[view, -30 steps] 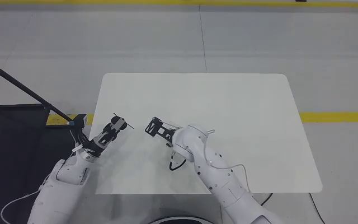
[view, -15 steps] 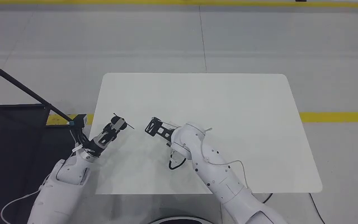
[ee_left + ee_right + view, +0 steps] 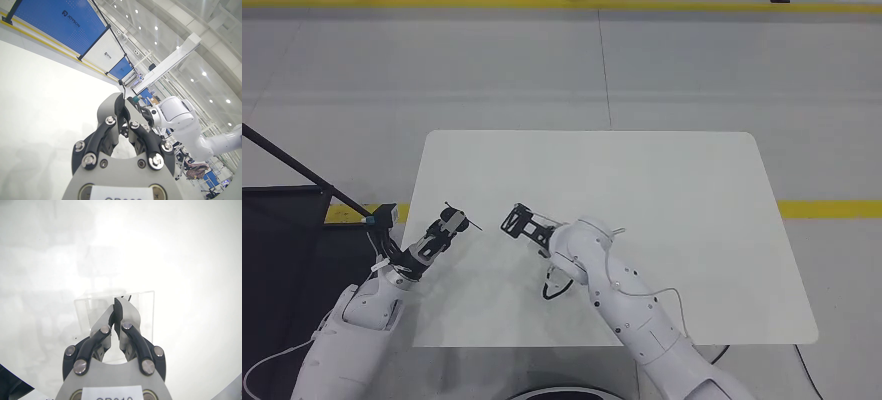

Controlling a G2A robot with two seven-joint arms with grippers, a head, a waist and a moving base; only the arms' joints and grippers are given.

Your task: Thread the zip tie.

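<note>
A thin black zip tie [image 3: 464,220] is pinched in my left gripper [image 3: 453,221] over the table's near left part, both ends sticking out past the fingers. In the left wrist view its strap [image 3: 123,89] rises from the shut left gripper [image 3: 122,100] to a small head on top. My right gripper [image 3: 511,218] hovers a short way to the right of it, apart from the tie. In the right wrist view the right gripper [image 3: 116,300] is shut above a clear square plate [image 3: 145,313]. A short black bit [image 3: 129,297] shows by its tip; whether it is held is unclear.
The white table [image 3: 642,180] stretches bare to the far and right sides. A black mat [image 3: 282,230] and a slanted black pole [image 3: 292,165] lie off the table's left edge. A yellow floor line [image 3: 832,208] runs to the right.
The right arm shifted slightly and its gripper edged a little farther from the robot. The left arm and the zip tie stayed put.
</note>
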